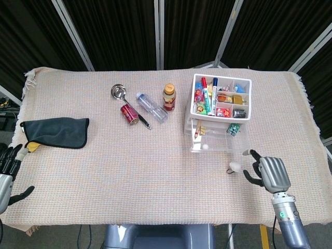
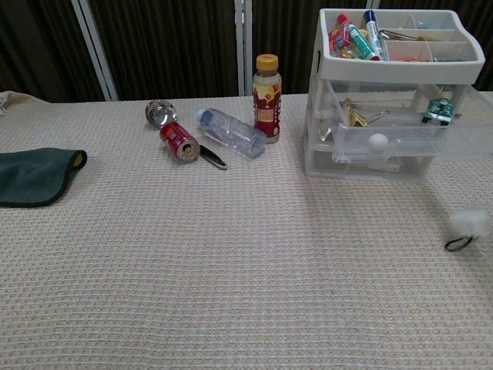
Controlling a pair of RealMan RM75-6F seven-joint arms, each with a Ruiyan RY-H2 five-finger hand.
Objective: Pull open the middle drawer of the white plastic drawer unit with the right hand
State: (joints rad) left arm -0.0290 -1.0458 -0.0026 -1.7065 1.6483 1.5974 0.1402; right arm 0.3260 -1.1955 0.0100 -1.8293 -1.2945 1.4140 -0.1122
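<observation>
The white plastic drawer unit (image 1: 218, 122) is sitting in the upper right of the head view, on the cloth-covered surface (image 1: 155, 176). Its middle drawer (image 2: 397, 137) is standing pulled out toward the camera, with a round white ball and small clips lying inside. The open tray on top is holding markers and small coloured items.

The right robot hand (image 1: 271, 174) is hanging at the lower right of the head view, well apart from the drawer unit, its fingers apart and holding nothing. A small white tip with a dark loop is showing just to its left, above the surface; the chest view is catching only that blurred piece at the right edge. The left robot hand (image 1: 9, 171) is showing at the lower left edge of the head view, fingers spread and empty.

In the upper middle of both views, a brown bottle (image 2: 266, 87) is standing upright; beside it a clear water bottle (image 2: 231, 132), a red can (image 2: 179, 141) and a metal ladle (image 2: 160, 112) are lying on the surface. A dark folded cloth (image 1: 56, 132) is lying at the left.
</observation>
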